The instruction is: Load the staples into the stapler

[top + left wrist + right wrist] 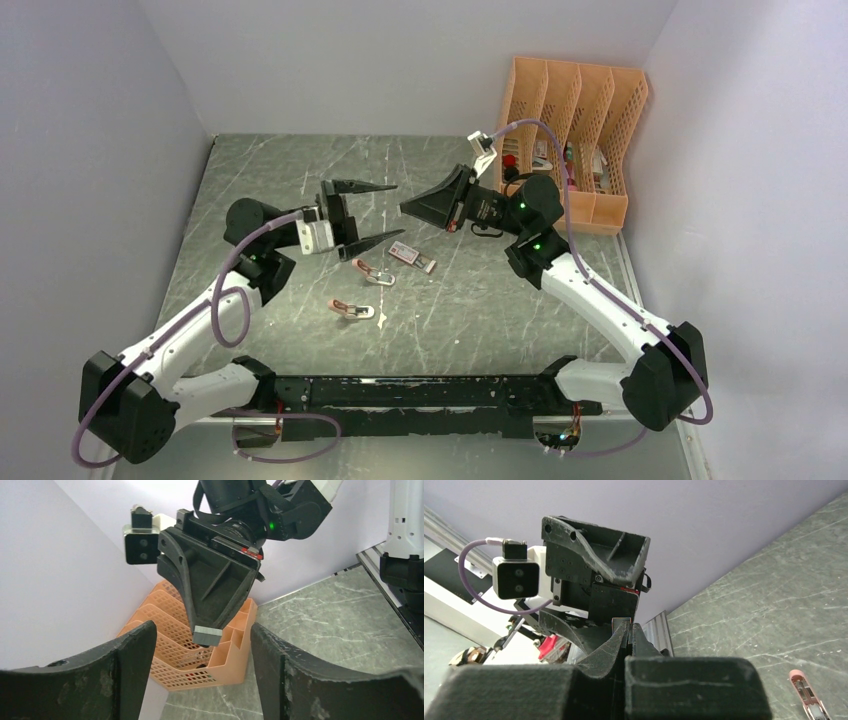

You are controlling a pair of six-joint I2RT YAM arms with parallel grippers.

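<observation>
My right gripper [404, 209] is shut on a small silvery-grey staple strip [207, 635] and holds it in the air, pointing left. In the right wrist view the strip's end [622, 622] shows just above the closed fingertips. My left gripper [368, 213] is open and empty, raised, its jaws facing the right gripper's tip, which sits just in front of the gap. The red-and-white staple box [412, 257] lies on the table below them. Two salmon-pink staplers [372, 270] [351, 309] lie nearer the front; one shows in the right wrist view [809, 696].
An orange mesh file organizer [572, 135] holding small items stands at the back right against the wall, and shows in the left wrist view [172, 652]. White walls enclose the grey marbled table [480, 300]. A black rail [420, 392] runs along the near edge.
</observation>
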